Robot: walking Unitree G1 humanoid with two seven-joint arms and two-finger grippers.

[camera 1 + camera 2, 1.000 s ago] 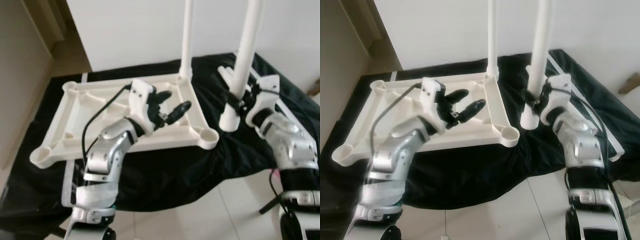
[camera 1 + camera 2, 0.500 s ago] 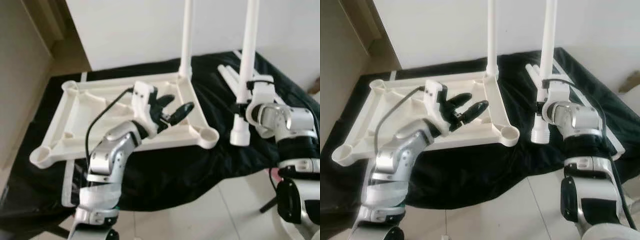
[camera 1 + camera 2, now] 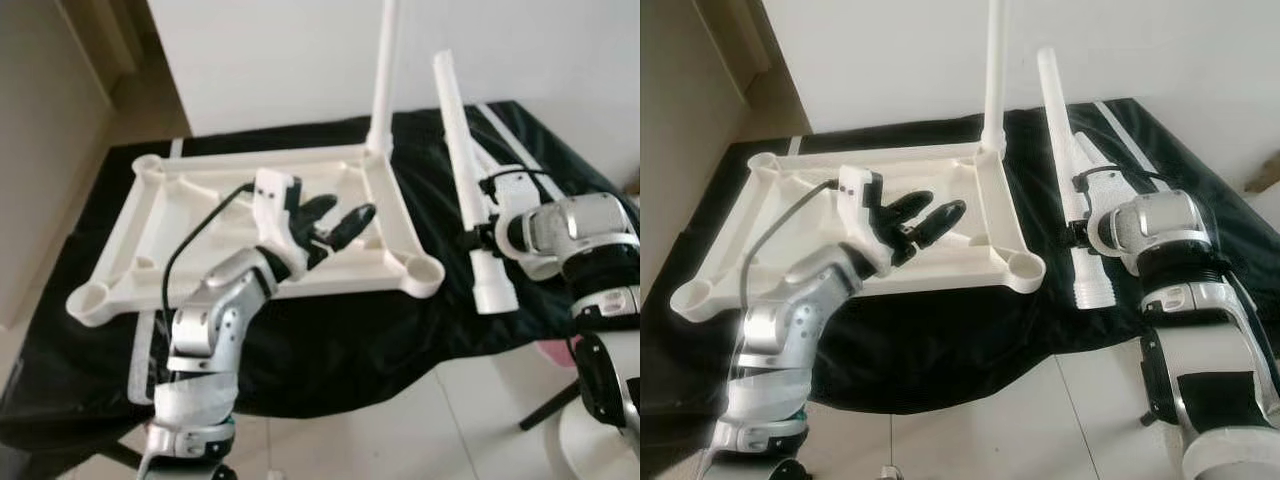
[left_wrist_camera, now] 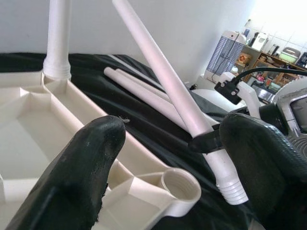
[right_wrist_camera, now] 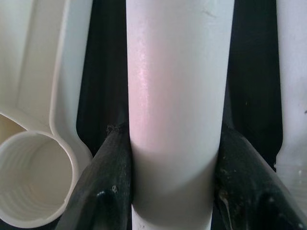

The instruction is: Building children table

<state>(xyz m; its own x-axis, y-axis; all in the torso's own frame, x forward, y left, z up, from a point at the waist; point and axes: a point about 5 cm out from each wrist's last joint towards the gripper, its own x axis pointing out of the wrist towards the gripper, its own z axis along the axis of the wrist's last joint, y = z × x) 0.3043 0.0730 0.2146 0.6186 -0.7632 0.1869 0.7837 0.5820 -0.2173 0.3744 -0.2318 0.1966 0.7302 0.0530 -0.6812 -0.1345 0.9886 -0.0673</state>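
Item: white plastic tabletop (image 3: 150,235), inverted on a black cloth (image 3: 330,340) over the desk, ribbed underside up, round threaded sockets at the corners. One leg (image 3: 383,75) is already standing upright in the far right corner socket; the near right socket (image 3: 424,271) is open. Second leg (image 3: 468,190): long tapered white tube, tilted, threaded end lowest, just beside the near right socket, gripped on its lower part by the right end effector (image 3: 1080,235), fingers closed on both sides of the tube. More legs (image 4: 139,88) lie on the cloth beyond. Left end effector (image 3: 335,222): fingers spread, holding nothing, hovering over the tabletop's right side. Handling: judged light, rigid, smooth and somewhat slippery; hold low near the thread for control, since a long tube levers easily.
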